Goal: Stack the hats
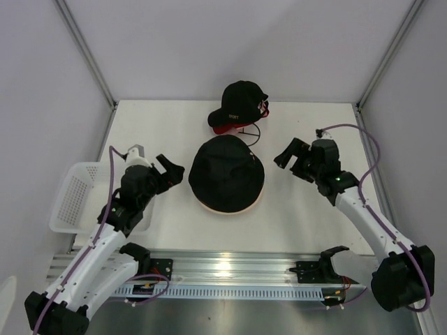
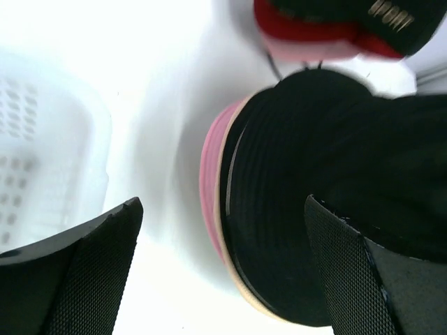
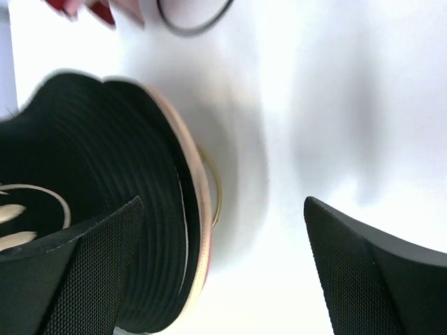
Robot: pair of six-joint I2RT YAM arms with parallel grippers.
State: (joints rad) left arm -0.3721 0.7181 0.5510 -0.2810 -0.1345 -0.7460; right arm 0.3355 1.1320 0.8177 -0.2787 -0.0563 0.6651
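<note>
White on every side: found pale panel walls [image 1: 230,42] closing in the cell, joined at slanting grey metal posts [image 1: 84,49]. Found next a matte white table [image 1: 300,209] filling the floor between them, glare-bright in both wrist views, with soft shadows beside whatever lay on it. Noted a ribbed metal rail [image 1: 230,269] running along the near edge. Noted a white perforated basket [image 1: 70,195] at the table's left edge, beside the left arm.

Located the hats at the table's middle, gathered in one pile:
- black bucket hat [image 1: 226,173] on top, crown up
- under it a beige bucket hat [image 2: 208,174], seen only as a band at the rim
- lowest, a pink hat [image 3: 199,195], showing as a thin pale edge against the table

Spotted a black baseball cap [image 1: 241,105] just beyond the pile on the far side, red under its visor. Could not tell whether cap and pile touched.

Caught the left gripper [image 1: 171,171] just left of the pile, fingers spread wide, short of the brim. Caught the right gripper [image 1: 288,164] off to the pile's right, fingers likewise apart and gripping nothing.

Made out a thin black wire hoop [image 1: 253,132] by the cap, and a tan hoop [image 3: 215,188] peeking from beneath the pile's brim.
</note>
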